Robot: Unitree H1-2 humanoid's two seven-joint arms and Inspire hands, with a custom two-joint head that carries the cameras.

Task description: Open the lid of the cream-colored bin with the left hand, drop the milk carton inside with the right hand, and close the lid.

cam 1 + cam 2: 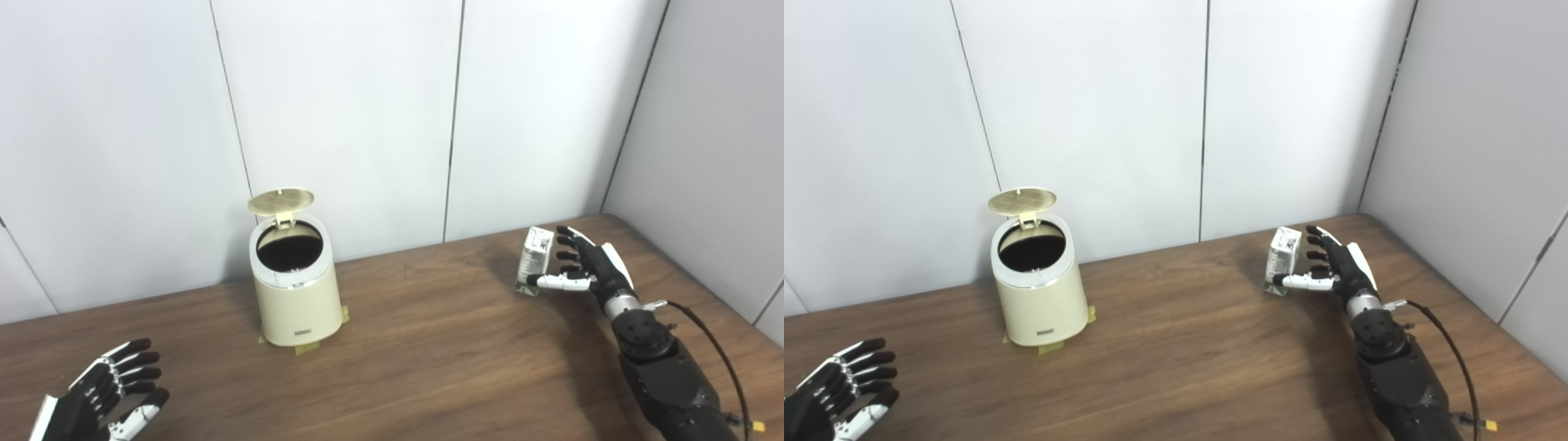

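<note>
The cream-colored bin stands on the wooden table toward the left, close to the white panelled wall, with bits of yellowish tape peeking out from under its base. Its round lid is tipped up on the rear hinge, standing open above the dark mouth of the bin. Well apart from it, over on the right side of the table, the small milk carton stands upright, leaning slightly. The right hand is up against the carton's right side, thumb running along its lower front and fingers spread beside it; from here I cannot tell whether it has a real hold on the carton, and the carton's bottom looks to be on or barely off the tabletop. A black cable loops off the right forearm. The left hand hangs low at the near left corner, palm facing inward, fingers loosely spread, holding nothing.
</note>
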